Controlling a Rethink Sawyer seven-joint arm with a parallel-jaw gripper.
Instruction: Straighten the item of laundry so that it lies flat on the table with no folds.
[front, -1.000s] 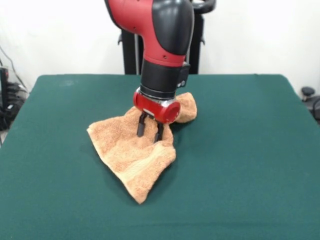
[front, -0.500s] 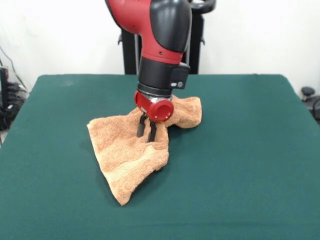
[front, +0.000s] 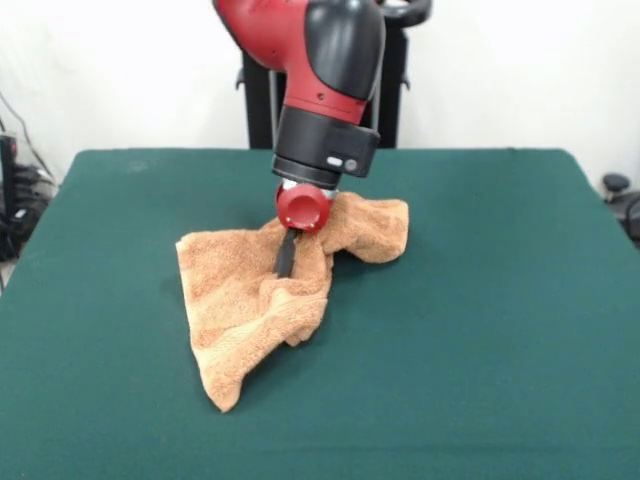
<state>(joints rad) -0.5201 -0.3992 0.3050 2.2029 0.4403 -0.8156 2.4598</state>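
I have the claw (front: 287, 258) down in the towel (front: 265, 295), which sits bunched a little left of centre on the green bench (front: 480, 330). Only one dark finger shows, its tip sunk into a raised ridge of cloth. I can't confirm whether the claw is pinched on that ridge, so I call the grip uncertain.

The towel is far from flat. A long lobe trails down to a point at lower left of centre, a thick fold runs across the middle just under the claw, and another lump lies to the right of the wrist, toward upper centre.

To do this step well, I want to drag low and slowly, pulling the ridge, once the grip is sure, away from the part that anchors by its own weight, so the fold opens rather than the whole towel sliding. I'd keep the lift small, since terry catches on the bench cloth and a high lift would let it flop back over itself. I'd let go only once that section is taut.

Hard to read: the second finger is hidden behind the first or in the cloth, the wrist covers the towel's middle, and I can't tell which corners are tucked under.
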